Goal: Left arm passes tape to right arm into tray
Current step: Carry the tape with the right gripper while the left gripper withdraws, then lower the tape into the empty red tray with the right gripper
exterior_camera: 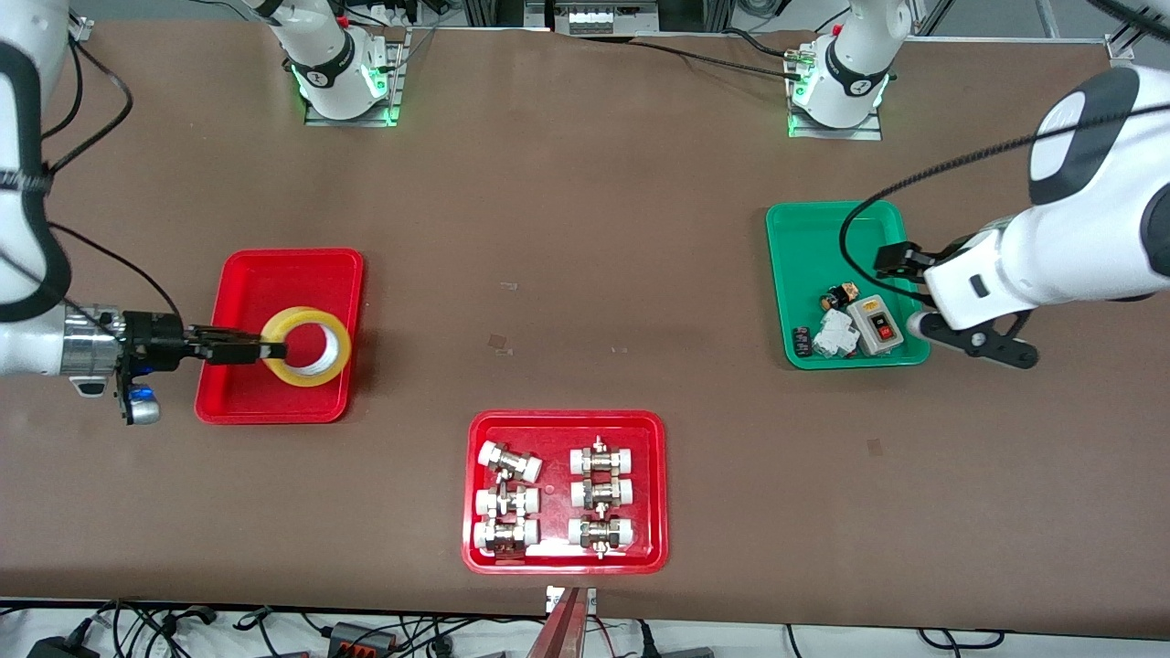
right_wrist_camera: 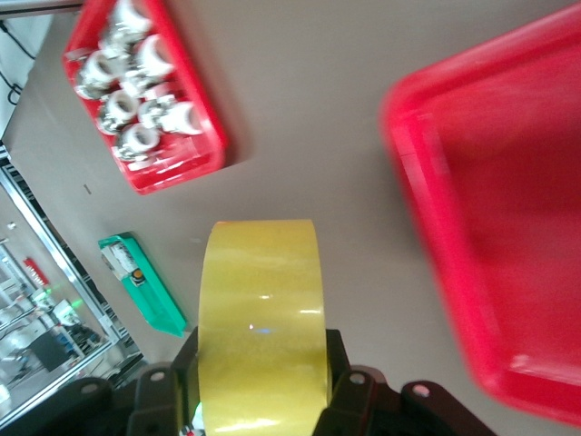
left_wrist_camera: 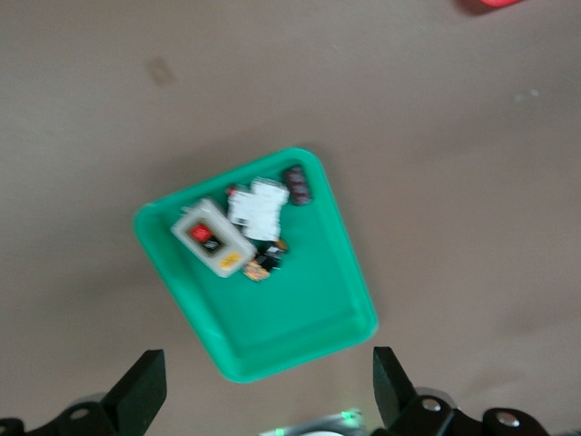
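Fittings tray (exterior_camera: 475, 493): nearest the front camera, mid-table.
Right gripper (exterior_camera: 260, 349): fingers pinched on the tape's wall, over the tray.
Tape (exterior_camera: 307, 346): held tilted in the air above the red tray (exterior_camera: 274, 274), at the right arm's end.
Left gripper (left_wrist_camera: 263, 386): fingers spread wide, holding nothing, above the green tray (exterior_camera: 804, 238).

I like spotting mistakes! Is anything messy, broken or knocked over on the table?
Nothing much. The right pincer holds the tape over the red tray. One fitting in the other red tray lies crooked. The left pincer hangs open over the green tray.
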Tool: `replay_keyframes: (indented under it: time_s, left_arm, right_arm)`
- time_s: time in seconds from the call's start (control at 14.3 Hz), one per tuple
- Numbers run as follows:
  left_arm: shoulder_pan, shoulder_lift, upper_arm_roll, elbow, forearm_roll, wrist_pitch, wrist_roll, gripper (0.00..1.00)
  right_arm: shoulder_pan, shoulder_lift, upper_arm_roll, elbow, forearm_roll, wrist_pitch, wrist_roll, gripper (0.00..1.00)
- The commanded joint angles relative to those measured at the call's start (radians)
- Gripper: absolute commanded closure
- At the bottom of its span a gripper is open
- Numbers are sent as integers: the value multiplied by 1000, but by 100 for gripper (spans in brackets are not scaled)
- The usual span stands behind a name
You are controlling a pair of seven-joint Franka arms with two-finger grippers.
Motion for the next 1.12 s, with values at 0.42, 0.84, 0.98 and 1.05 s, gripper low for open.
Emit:
replay_keyframes:
  time_s: [0.42,0.84,0.98,1.05]
  left_arm:
    - [-192,-284,292,-97,-98,44,-38,0]
    - [-218,-422,308,-301,-95,147,-185,0]
    - [-189,-424,311,-300,-98,142,-176,0]
    - [-179,-425,309,-298,-114,130,-176,0]
  right_arm:
    - [-115,154,25,-5,-27,-57,-248,69]
    - [-133,175,25,-19,-30,-44,-366,67]
    - [-133,178,25,-20,-33,-44,-389,67]
    - [-133,183,25,-19,-50,-44,-400,67]
